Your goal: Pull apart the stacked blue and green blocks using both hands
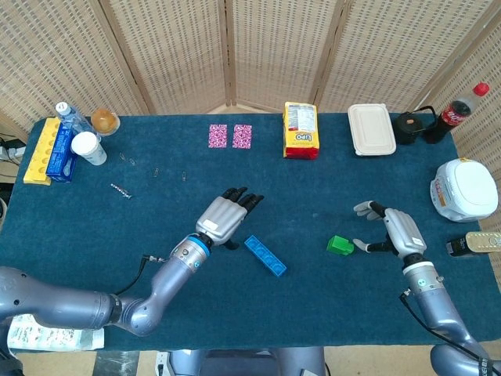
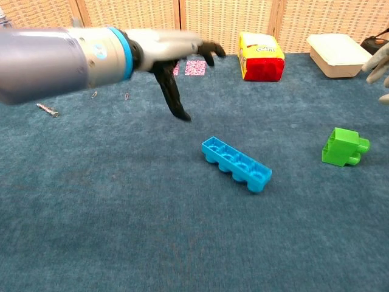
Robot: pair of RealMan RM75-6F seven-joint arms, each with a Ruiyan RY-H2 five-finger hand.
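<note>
A long blue block (image 1: pixel 264 255) (image 2: pixel 236 164) lies flat on the blue cloth near the middle. The small green block (image 1: pixel 340 245) (image 2: pixel 343 147) lies apart from it, further right. My left hand (image 1: pixel 227 216) (image 2: pixel 173 58) hovers just left of and behind the blue block, fingers spread, holding nothing. Right of the green block is my right hand (image 1: pixel 393 229) (image 2: pixel 378 66), open and empty, its thumb close to the block without touching it.
At the back stand a yellow-red packet (image 1: pixel 300 130), two pink cards (image 1: pixel 230 135), a white food box (image 1: pixel 371 129), a cola bottle (image 1: pixel 457 112) and a dark cup (image 1: pixel 406 128). Bottles, a cup and boxes (image 1: pixel 60 150) sit back left. A white container (image 1: pixel 465 188) stands right.
</note>
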